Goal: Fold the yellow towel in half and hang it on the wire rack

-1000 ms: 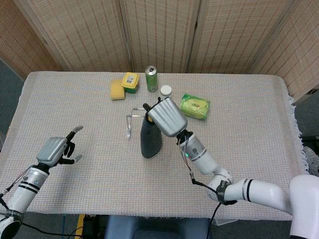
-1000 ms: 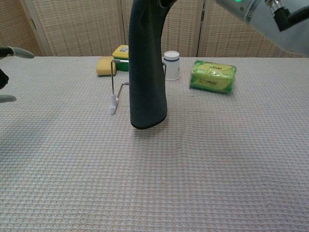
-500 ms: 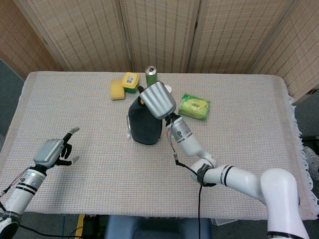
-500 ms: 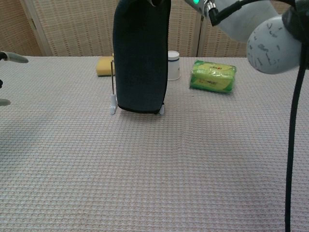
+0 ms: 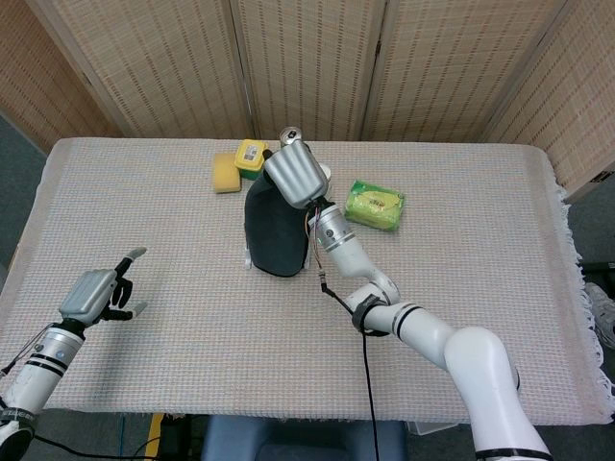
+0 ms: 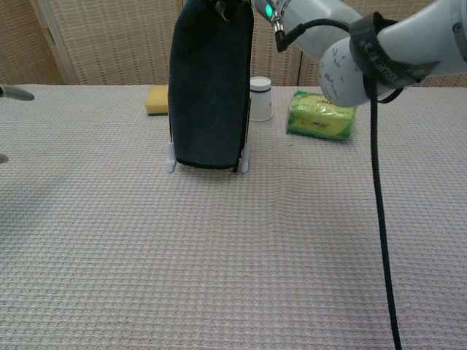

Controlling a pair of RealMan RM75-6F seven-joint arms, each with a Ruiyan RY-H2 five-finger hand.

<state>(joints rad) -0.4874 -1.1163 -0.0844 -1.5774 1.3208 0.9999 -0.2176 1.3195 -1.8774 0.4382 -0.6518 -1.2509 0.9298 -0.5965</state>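
Observation:
A dark, folded towel (image 5: 277, 232) (image 6: 210, 87) hangs from my right hand in front of the wire rack; it looks dark grey, not yellow. Only the rack's white feet (image 6: 171, 162) show below the towel's lower edge. My right hand (image 5: 295, 176) sits on top of the towel and grips its upper fold; the fingers are mostly hidden behind the back of the hand. In the chest view that hand is cut off by the top edge and only its wrist, forearm (image 6: 306, 18) and a bit of its fingers show. My left hand (image 5: 93, 293) hovers over the near left of the table, fingers apart, holding nothing.
Behind the rack lie a yellow sponge (image 5: 226, 173), a yellow-lidded tub (image 5: 252, 157) and a white jar (image 6: 260, 98). A green packet (image 5: 375, 205) lies to the right. A black cable (image 6: 379, 219) hangs from the right arm. A folding screen stands behind the table.
My right hand carried the towel back and left to the rack, where it still hangs from my hand, wider, with its lower edge between the rack's feet. My left hand drew back toward the near left edge.

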